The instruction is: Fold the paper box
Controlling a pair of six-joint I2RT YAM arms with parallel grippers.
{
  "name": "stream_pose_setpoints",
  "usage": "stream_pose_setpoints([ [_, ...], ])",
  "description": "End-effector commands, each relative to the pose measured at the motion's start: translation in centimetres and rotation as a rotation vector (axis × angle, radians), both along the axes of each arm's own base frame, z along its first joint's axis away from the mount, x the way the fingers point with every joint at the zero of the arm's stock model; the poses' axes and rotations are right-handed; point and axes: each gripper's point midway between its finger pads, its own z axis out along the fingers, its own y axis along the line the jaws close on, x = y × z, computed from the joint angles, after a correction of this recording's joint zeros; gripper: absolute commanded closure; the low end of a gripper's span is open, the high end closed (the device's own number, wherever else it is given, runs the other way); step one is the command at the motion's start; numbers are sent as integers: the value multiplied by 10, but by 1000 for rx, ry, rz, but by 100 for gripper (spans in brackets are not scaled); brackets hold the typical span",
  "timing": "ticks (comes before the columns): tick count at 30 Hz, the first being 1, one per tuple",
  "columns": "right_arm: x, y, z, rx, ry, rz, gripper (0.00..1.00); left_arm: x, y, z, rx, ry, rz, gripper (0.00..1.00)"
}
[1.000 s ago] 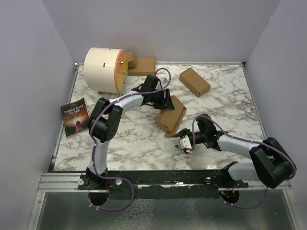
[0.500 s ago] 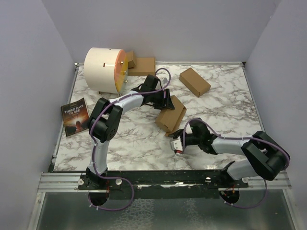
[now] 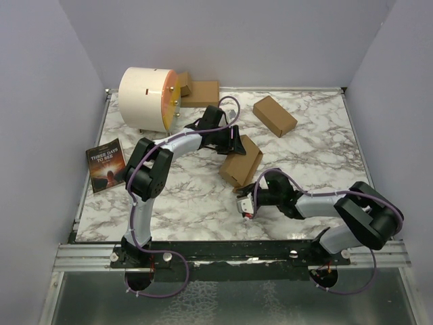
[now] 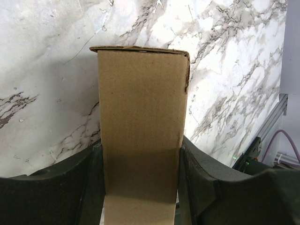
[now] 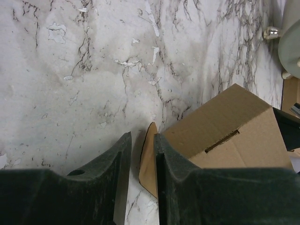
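The left claw clamps the paper box by its far end. Its wrist camera shows what the overhead camera cannot: both dark pads lie flat against the carton's long sides, and the folded carton runs straight out ahead of the fingers to a closed end on the marble table. The right claw sits low at the box's near end, and from above its jaws are too small to read. Its own camera shows them drawn narrow around a rounded flap that sticks out from the carton's corner. The flap stands on edge in the gap, close against the finger nearer the box, with a sliver of marble showing between it and the other finger, so it is not pinched tight. That view also shows a slot cut in the panel just past that finger. Only the overhead view takes in the surroundings: a second brown carton beyond and to the right of the left claw, a white drum well off to its left, and a book far to the left of both claws.
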Motion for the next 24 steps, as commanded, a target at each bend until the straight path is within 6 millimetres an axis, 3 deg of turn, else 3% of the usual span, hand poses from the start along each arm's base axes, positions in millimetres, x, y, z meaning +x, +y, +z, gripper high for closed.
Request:
stream_pose_setpoints([
  [1, 5, 2, -2, -2, -40, -9, 75, -18, 22, -59, 138, 125, 36, 81],
  [14, 16, 1, -1, -2, -49, -77, 90, -18, 25, -59, 115, 127, 46, 81],
  [24, 17, -1, 3, 15, -33, -109, 95, -21, 32, -60, 72, 144, 69, 82],
])
